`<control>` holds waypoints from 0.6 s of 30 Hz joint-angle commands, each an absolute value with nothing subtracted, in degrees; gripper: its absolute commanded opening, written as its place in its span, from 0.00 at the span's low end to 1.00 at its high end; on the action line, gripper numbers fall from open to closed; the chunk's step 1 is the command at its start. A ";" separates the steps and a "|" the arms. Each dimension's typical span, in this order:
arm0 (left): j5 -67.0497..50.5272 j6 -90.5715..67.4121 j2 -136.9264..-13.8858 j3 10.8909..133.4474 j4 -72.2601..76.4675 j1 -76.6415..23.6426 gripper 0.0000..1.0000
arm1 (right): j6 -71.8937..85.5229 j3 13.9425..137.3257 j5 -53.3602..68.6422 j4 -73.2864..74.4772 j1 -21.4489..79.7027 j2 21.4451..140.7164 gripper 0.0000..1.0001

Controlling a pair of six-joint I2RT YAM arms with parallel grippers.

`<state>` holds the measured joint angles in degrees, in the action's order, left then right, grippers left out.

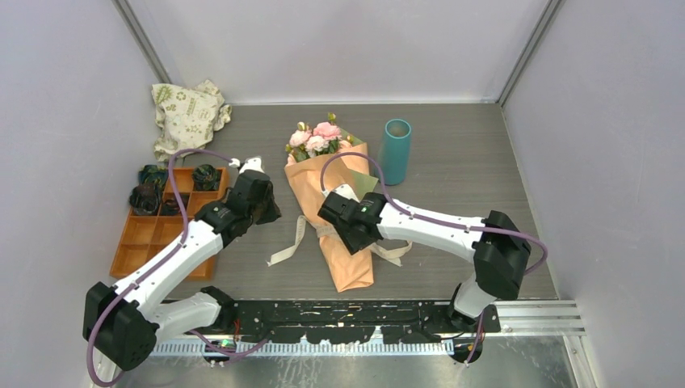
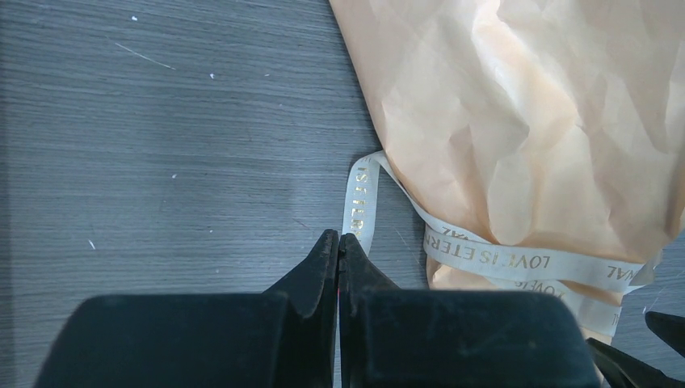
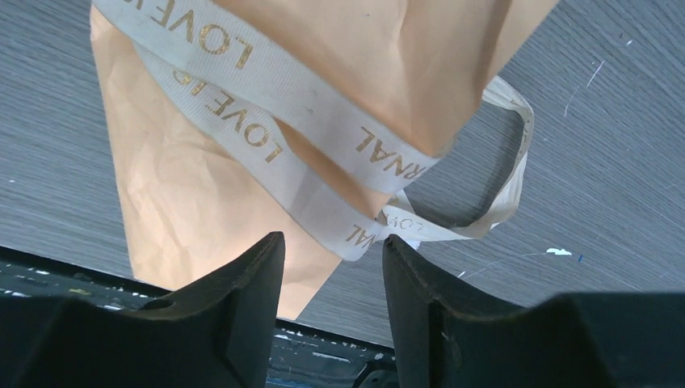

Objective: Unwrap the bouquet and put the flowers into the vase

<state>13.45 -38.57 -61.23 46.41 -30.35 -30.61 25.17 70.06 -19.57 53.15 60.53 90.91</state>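
surface: grey table (image 1: 452,162), pale walls (image 1: 339,40).
bouquet (image 1: 343,210): lying mid-table, wrapped, ribbon (image 2: 493,259) tied round.
flowers (image 1: 317,139): bouquet's far end.
vase (image 1: 395,150): upright, just right of bouquet.
left claw (image 2: 338,237): closed tight, tips above ribbon tail.
right claw (image 3: 333,237): parted, at ribbon band.

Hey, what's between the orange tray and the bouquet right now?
The left gripper, fingers together, hangs over the table between the tray and the bouquet; a ribbon tail trails there too. The top view shows it.
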 commanded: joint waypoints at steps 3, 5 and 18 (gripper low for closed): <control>13.78 -38.69 -59.05 45.88 -28.70 -30.36 0.00 | 22.42 71.20 -21.76 51.04 60.55 93.80 0.54; 13.80 -38.67 -58.85 45.88 -28.77 -30.37 0.00 | 22.06 71.04 -22.91 50.70 60.51 94.98 0.54; 13.87 -38.94 -58.02 46.05 -29.38 -30.35 0.00 | 20.13 70.69 -22.49 47.36 60.01 100.15 0.49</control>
<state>13.47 -38.59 -59.33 46.00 -30.46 -30.61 21.15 70.04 -21.89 49.76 60.49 99.07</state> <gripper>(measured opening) 0.008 0.506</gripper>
